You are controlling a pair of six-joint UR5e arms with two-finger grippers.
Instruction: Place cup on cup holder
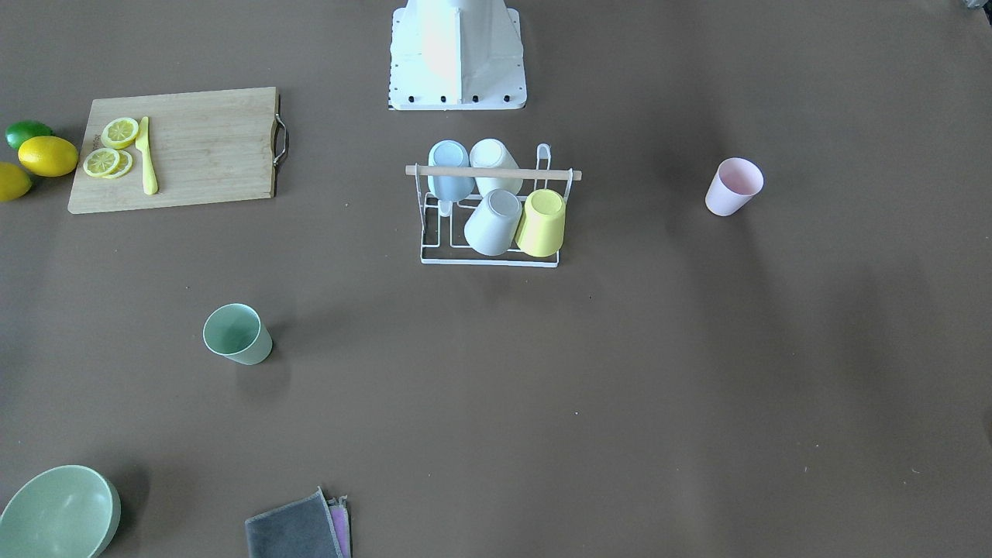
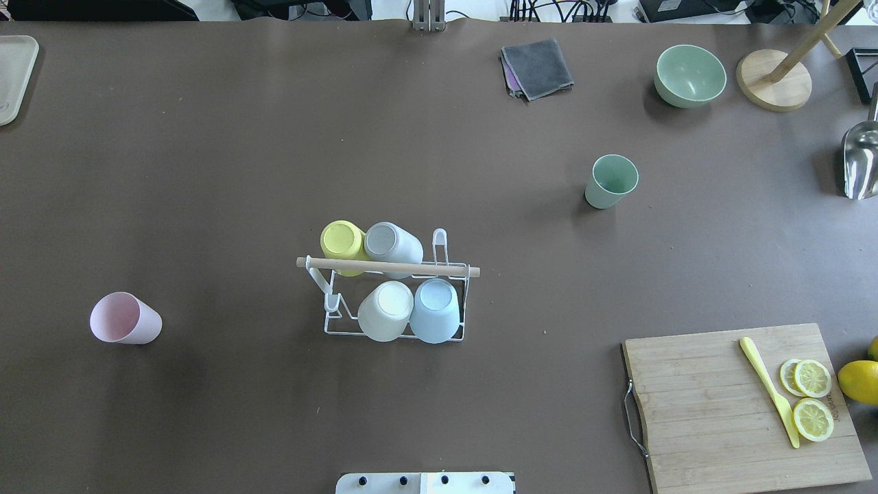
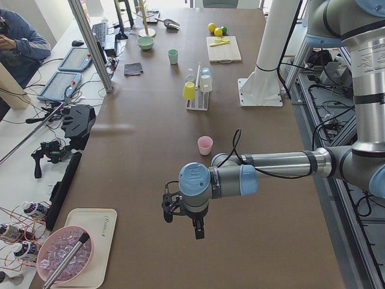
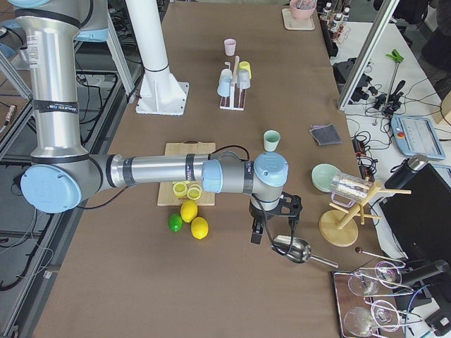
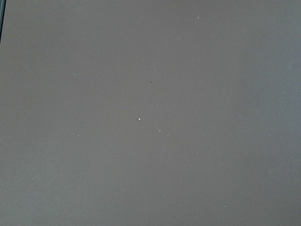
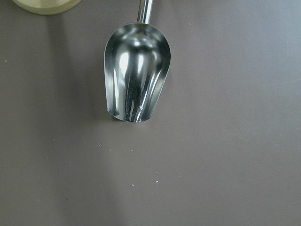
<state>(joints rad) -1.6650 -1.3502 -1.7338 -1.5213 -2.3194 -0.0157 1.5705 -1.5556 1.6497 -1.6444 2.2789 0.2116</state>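
The white wire cup holder (image 1: 490, 261) with a wooden rod (image 1: 493, 173) stands mid-table, also in the overhead view (image 2: 394, 337). It carries several upturned cups: blue, white, grey and yellow. A pink cup (image 2: 125, 319) stands upright alone on the robot's left side of the table. A green cup (image 2: 610, 181) stands upright alone on the right, farther out. My left gripper (image 3: 183, 221) hovers over bare table beyond the pink cup. My right gripper (image 4: 273, 232) hovers by a metal scoop. Both are open.
A cutting board (image 2: 713, 412) with lemon slices and a yellow knife lies near right, with lemons (image 1: 48, 156) and a lime beside it. A green bowl (image 2: 689, 75), folded cloths (image 2: 536, 67), a wooden stand (image 2: 774, 89) and the metal scoop (image 6: 136, 75) sit far right.
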